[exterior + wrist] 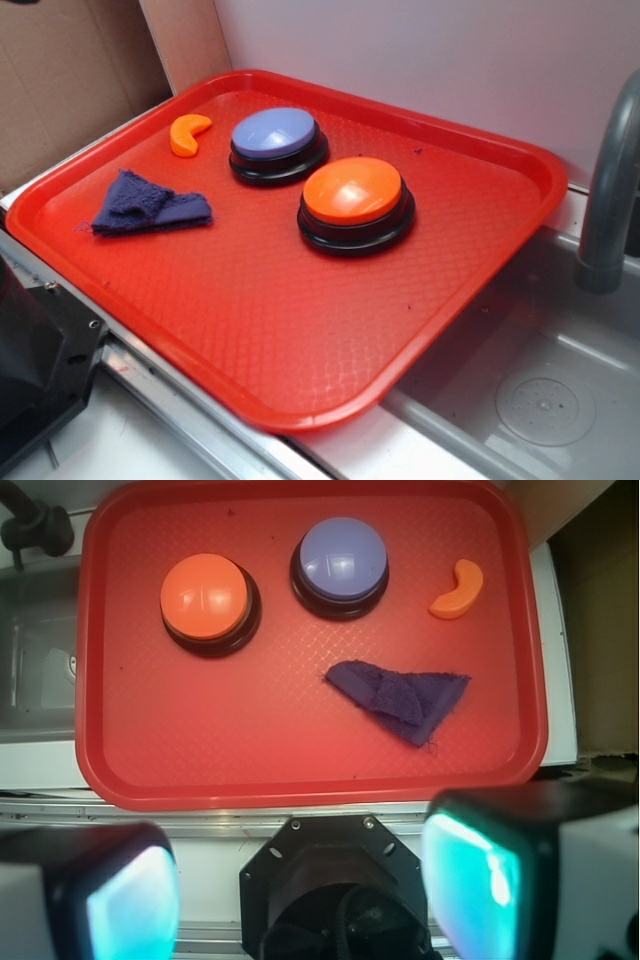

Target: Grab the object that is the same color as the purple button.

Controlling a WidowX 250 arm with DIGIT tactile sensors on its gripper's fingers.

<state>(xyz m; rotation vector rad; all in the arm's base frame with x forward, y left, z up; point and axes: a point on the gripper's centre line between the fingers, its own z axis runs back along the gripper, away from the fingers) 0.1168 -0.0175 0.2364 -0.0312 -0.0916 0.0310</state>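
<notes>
A small dark purple-blue rag (150,205) (402,699) of fuzzy cloth lies crumpled flat on a red plastic tray (300,330) (250,760). In the exterior view it sits near the tray's left edge, toward the far left corner. Nothing touches it.

Just beyond the rag, nearer that far left corner, lies a small orange crescent-shaped piece (188,134) (458,589). Beside the crescent, toward the middle of the tray, stands the purple button (274,137) (340,560), a pale lavender dome on a black base. Next to it, closer to the tray's centre, stands a matching button with an orange top (354,196) (205,597). The two buttons are near each other but apart.

To the right of the tray is a grey sink basin (540,390) with a grey faucet pipe (612,190) rising from its far edge.

In the wrist view the gripper (300,880) hangs above the tray's near edge, fingers (475,875) spread wide apart and holding nothing, well short of the rag.
</notes>
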